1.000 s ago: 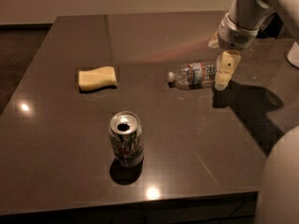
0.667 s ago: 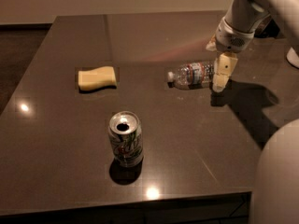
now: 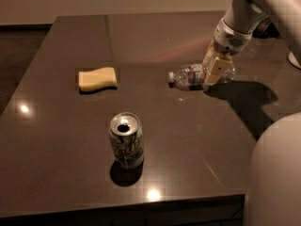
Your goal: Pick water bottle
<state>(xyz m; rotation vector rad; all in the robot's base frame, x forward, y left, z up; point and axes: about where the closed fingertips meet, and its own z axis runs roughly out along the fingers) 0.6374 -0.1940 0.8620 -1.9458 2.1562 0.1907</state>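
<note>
The water bottle [image 3: 188,77], small, clear and ribbed with a white cap and a red, white and blue label, lies on its side on the dark table [image 3: 155,41], cap pointing left. My gripper [image 3: 214,68] comes down from the upper right onto the bottle's right half. It is open, with one cream finger [image 3: 219,72] in front of the bottle and the other behind it. The bottle's base end shows just right of the front finger.
A green-and-white soda can [image 3: 126,140] stands upright near the table's front edge. A yellow sponge [image 3: 97,78] lies at the left. My arm [image 3: 244,18] reaches in from the upper right, and my white base [image 3: 277,173] fills the lower right corner.
My gripper has moved slightly left and down, from the bottle's right end to astride its right half. The bottle, can and sponge have not moved.
</note>
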